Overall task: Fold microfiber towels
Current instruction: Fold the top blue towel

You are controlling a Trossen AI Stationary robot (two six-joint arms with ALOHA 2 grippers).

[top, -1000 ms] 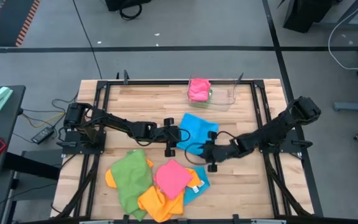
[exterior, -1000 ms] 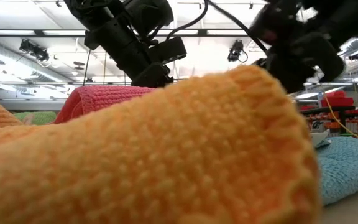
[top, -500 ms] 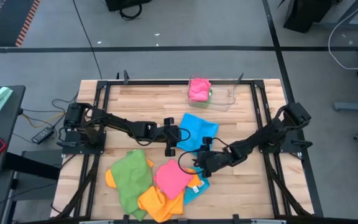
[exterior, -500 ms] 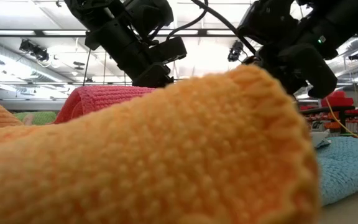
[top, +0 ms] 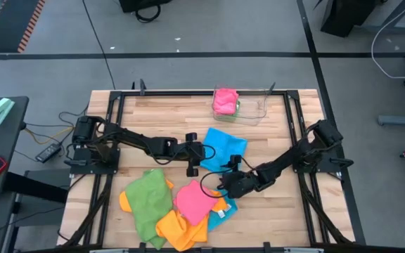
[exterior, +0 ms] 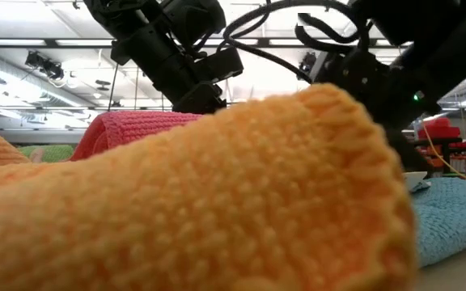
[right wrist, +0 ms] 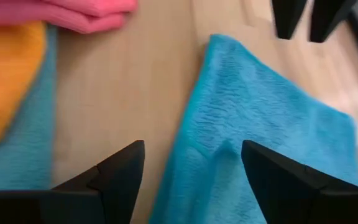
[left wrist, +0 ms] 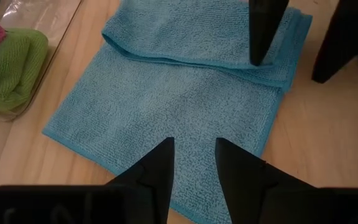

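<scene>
A sky-blue towel point(top: 223, 147) lies on the wood at the table's middle, with its right-hand part folded over point(left wrist: 216, 37) onto the rest. My left gripper point(top: 197, 156) reaches in from the left. Its fingers stand a little apart over the towel's single layer point(left wrist: 194, 168). My right gripper point(top: 223, 184) is wide open point(right wrist: 191, 180) at the towel's near edge, with the towel's edge between its fingers. Green point(top: 148, 200), pink point(top: 194, 200) and orange point(top: 178, 228) towels lie heaped near the front edge. My left gripper slants down from the table's left, with its fingertips point(left wrist: 166, 162) at the single layer of the sky-blue towel point(left wrist: 191, 124), which lies flat between them. I cannot tell whether they touch the cloth.
A clear tray point(top: 255, 109) at the far edge holds a pink point(top: 225, 100) and a green cloth point(left wrist: 11, 68). Another blue towel point(top: 225, 207) lies under the heap's right side. The orange towel point(exterior: 176, 194) fills the low view's foreground.
My right gripper has sunk at the blue towel's near right side, by the heap. The left arm has kept still.
</scene>
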